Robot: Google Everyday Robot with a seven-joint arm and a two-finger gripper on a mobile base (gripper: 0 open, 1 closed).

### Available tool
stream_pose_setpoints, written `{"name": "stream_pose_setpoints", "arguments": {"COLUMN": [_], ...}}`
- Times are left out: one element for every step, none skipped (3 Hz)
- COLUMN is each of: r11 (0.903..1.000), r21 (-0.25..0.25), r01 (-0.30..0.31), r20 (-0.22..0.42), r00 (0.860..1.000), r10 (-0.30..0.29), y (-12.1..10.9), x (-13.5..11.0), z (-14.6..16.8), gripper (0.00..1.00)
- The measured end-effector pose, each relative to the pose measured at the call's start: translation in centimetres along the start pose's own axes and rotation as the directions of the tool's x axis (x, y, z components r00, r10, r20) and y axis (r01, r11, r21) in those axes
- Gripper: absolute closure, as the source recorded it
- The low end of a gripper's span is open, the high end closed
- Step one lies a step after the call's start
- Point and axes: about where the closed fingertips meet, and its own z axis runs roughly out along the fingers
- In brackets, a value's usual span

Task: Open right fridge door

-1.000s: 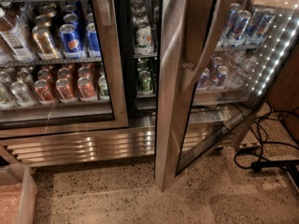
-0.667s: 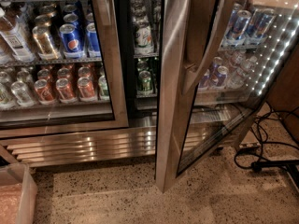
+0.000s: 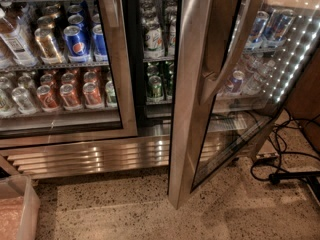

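Note:
The right fridge door (image 3: 192, 109) stands swung well out from the cabinet, its brushed steel edge facing me. Its long curved metal handle (image 3: 235, 46) runs down the glass pane (image 3: 235, 134), and a dotted white LED strip (image 3: 295, 54) glows along its far edge. Behind the gap, shelves with green cans and white cans are exposed. The gripper is not in view in the camera view, and no arm shows.
The left glass door (image 3: 65, 59) is closed over Pepsi and red-orange cans. A steel vent grille (image 3: 90, 156) runs along the fridge base. Black cables and a plug (image 3: 280, 171) lie on the speckled floor at right. A translucent bin (image 3: 17, 209) sits bottom left.

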Motion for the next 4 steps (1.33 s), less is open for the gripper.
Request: {"name": "stream_pose_setpoints", "arguments": {"r11": [1.0000,1.0000,1.0000,1.0000], "r21": [0.000,0.000,0.000,0.000], "r01": [0.000,0.000,0.000,0.000], "r20": [0.000,0.000,0.000,0.000], "r00": [1.000,1.000,1.000,1.000], "r10": [0.000,0.000,0.000,0.000], "y": [0.00,0.00,0.00,0.00], "x": [0.00,0.00,0.00,0.00], "z": [0.00,0.00,0.00,0.00], "gripper": [1.00,1.00,1.00,1.00]}}
